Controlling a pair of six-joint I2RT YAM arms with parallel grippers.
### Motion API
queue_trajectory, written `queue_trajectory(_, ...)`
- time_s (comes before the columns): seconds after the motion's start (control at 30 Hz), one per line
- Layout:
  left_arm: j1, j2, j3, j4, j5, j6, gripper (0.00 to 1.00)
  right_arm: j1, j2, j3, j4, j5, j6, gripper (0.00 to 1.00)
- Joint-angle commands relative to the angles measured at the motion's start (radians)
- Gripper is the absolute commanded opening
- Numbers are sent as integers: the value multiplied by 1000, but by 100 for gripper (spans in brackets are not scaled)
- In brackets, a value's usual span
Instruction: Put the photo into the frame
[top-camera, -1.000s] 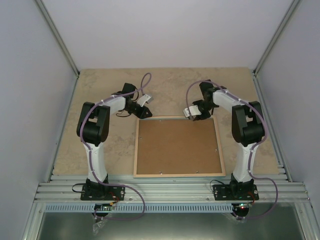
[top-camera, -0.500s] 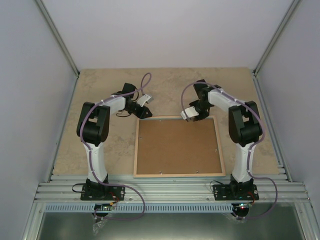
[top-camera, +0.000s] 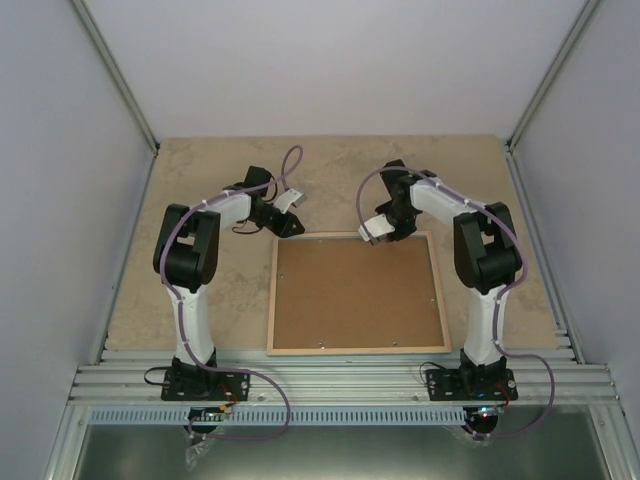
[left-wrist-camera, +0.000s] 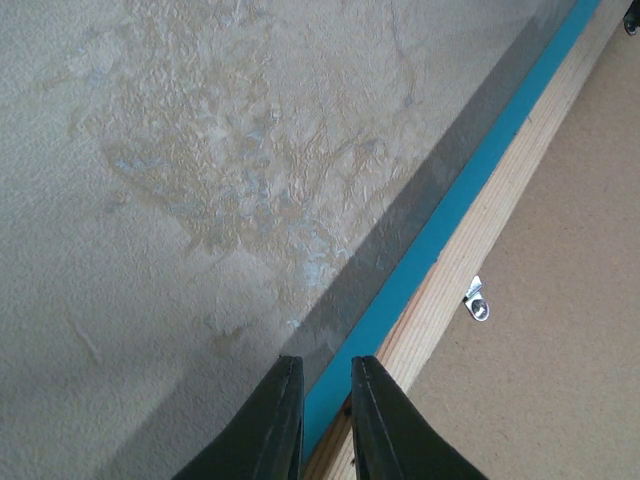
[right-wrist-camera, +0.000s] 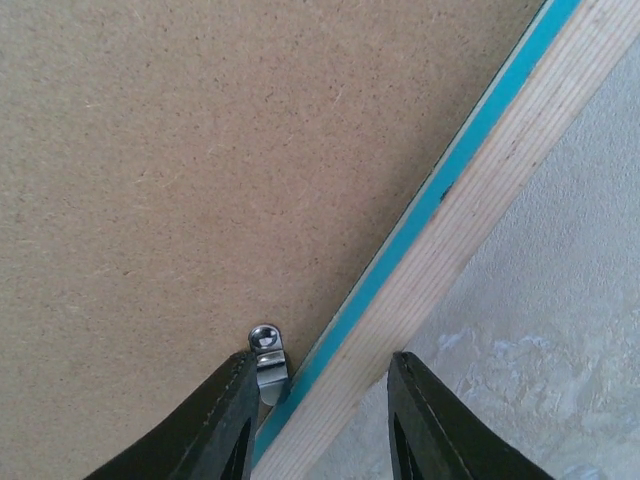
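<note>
Lying back-up: the frame (top-camera: 356, 350) is flat on the beige mottled tabletop (top-camera: 214, 302), in the middle of the top view, its lower edge near the arm bases.
Frame look: a pale wooden rim surrounds a brown backing panel (top-camera: 357, 293). A turquoise strip (left-wrist-camera: 440, 225) runs along the wood, on the tabletop side in the left wrist view and on the panel side in the right wrist view.
Shadow: a grey band lies on the tabletop beside the strip in the left wrist view.
Clips: a small metal clip (left-wrist-camera: 477, 300) sits on the panel just inside the rim, right of centre in the left wrist view. A second clip (right-wrist-camera: 266, 350) shows at lower centre of the right wrist view.
Left hand (top-camera: 291, 224): at the frame's upper left corner in the top view. Its fingers (left-wrist-camera: 283, 425) leave only a thin slit, with turquoise showing through it. Whether they pinch anything I cannot tell.
Right hand (top-camera: 379, 232): over the upper rim, slightly right of centre. Its jaws stand apart, one finger just beside the second clip and the other on the tabletop side. The wood and the strip pass between them, unclamped.
Changed: the right hand has turned in place over the upper rim, and its forearm has swung with it.
Unchanged: the left arm, the frame and the panel keep their places.
</note>
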Motion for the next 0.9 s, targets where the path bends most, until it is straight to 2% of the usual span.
queue_trajectory(0.0,-13,55,-49,-24,-131,22,16,-11,121,-107,-35,195,-13,35)
queue_trajectory(0.4,-13,53,-52,-21,-131,22,16,4,123,-194,120,208,51,3)
queue_trajectory(0.67,-13,53,-50,-24,-128,27,16,13,62,-265,244,162,43,1)
queue_trajectory(0.73,-13,37,-54,-15,-127,28,17,18,47,-239,232,131,54,5)
queue_trajectory(0.87,-17,-22,-20,-18,-118,60,28,1,66,-3,22,-18,176,37)
